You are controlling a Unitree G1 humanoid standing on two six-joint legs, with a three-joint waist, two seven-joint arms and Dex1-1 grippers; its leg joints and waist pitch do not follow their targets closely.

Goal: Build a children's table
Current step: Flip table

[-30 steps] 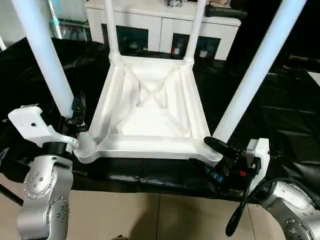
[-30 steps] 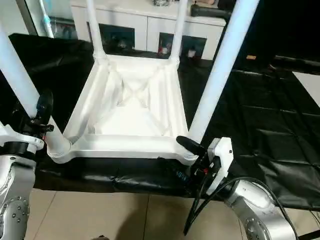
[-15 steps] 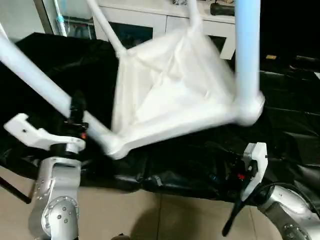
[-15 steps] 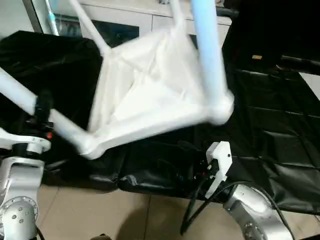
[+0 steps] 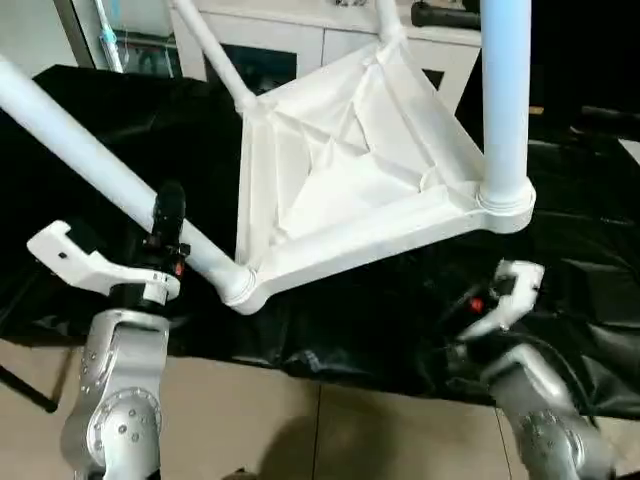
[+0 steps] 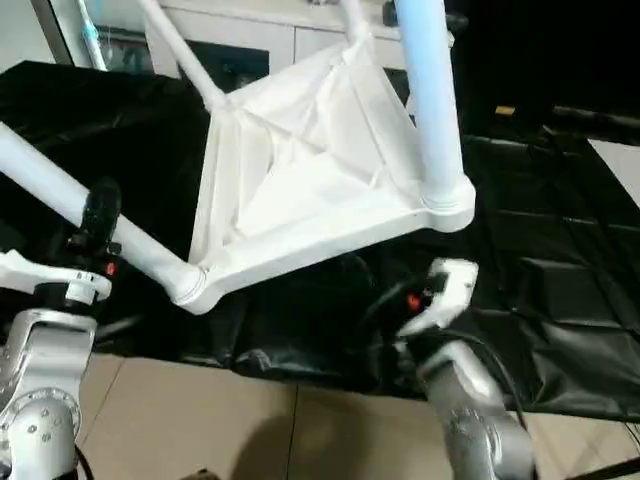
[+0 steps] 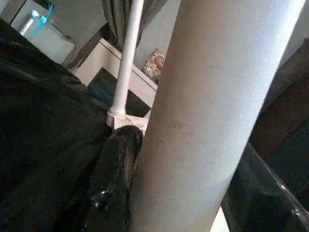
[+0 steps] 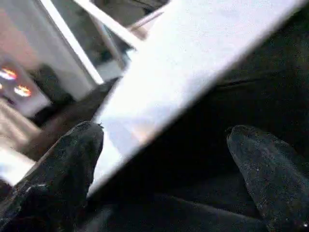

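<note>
Tabletop [image 5: 340, 170], ribbed white plastic underside

White ribbed tabletop [image 5: 330, 180] and legs [image 5: 505, 90]; black sheet [image 5: 580, 250]; silver forearms [image 5: 115, 400]

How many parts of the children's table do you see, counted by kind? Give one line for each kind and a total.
Tabletop: 1
Legs fitted in the corner sockets: 4 (near left leg, near right leg, far left leg, far right leg)
Total: 5 parts
</note>
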